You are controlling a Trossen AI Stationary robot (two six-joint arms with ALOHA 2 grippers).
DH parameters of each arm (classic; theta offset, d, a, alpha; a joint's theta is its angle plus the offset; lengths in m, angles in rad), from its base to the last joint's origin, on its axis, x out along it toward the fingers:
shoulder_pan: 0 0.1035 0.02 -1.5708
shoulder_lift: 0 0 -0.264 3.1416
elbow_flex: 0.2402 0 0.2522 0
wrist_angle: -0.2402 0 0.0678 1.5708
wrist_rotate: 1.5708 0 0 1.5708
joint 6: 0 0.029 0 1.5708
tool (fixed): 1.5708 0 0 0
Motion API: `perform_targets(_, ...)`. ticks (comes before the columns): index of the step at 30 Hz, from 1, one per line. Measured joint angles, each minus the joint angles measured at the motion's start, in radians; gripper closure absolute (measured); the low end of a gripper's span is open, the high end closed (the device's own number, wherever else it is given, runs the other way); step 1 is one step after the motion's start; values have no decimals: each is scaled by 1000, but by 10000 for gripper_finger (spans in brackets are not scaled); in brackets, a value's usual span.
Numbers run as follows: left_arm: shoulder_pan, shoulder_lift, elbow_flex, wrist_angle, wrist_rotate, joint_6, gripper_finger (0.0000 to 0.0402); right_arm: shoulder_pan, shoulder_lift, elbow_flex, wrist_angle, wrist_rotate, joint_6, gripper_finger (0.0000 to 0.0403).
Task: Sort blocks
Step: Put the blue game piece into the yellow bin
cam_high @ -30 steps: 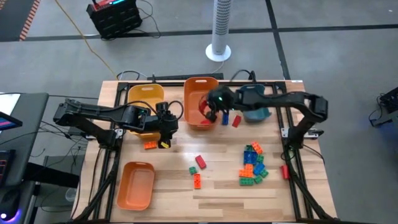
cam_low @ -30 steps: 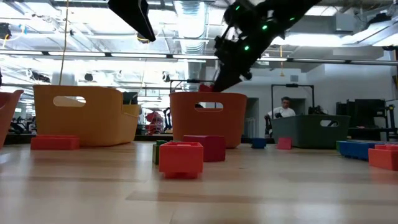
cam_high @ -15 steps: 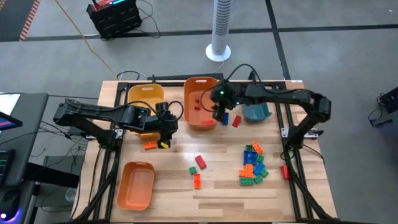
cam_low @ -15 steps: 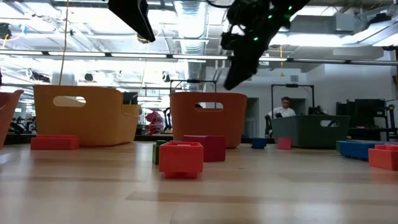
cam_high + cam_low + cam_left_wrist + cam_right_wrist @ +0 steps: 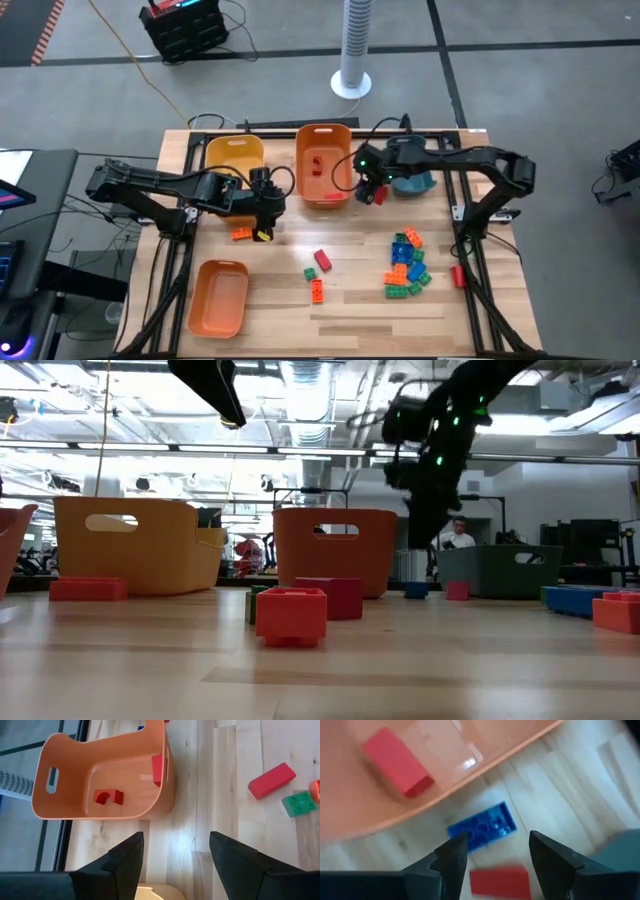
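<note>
The wooden table (image 5: 340, 320) holds four bins. The tall orange bin (image 5: 322, 165) stands at the back in the middle, and two red blocks (image 5: 109, 796) lie inside it. The yellow bin (image 5: 234, 155) is beside it, and the teal bin (image 5: 412, 183) is on its other side. A low orange bin (image 5: 219, 297) sits near the front.

The right gripper (image 5: 368, 187) hangs just beside the tall orange bin. Its fingers are half open and hold nothing. Under it lie a blue block (image 5: 482, 827) and a red block (image 5: 500, 882) on the table.

The left gripper (image 5: 266, 218) waits by the yellow bin, fingers half open and empty.

A pile of blocks (image 5: 406, 265) sits on the right. A red block (image 5: 322, 259) and an orange block (image 5: 317, 290) lie in the middle.
</note>
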Motion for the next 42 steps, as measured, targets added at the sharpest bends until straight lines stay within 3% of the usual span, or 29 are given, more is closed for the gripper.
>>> perform_targets(9, -2, 0, 0, -7, 2, -8, 181, 39, 68, -14, 69, -6, -159, 177)
perform_targets(15, -2, 0, 0, -11, 2, -14, 181, 47, 106, -12, 70, -7, -179, 177)
perform_targets(22, -2, 0, 0, -10, 3, -14, 181, 77, 154, -11, 96, 67, -209, 179)
perform_targets(40, -5, 0, 0, -33, 3, -35, 181, 268, 60, -12, -61, 11, -96, 179)
perform_targets(42, -5, 0, 0, -33, 3, -36, 181, 277, 35, -13, -69, 45, -79, 179)
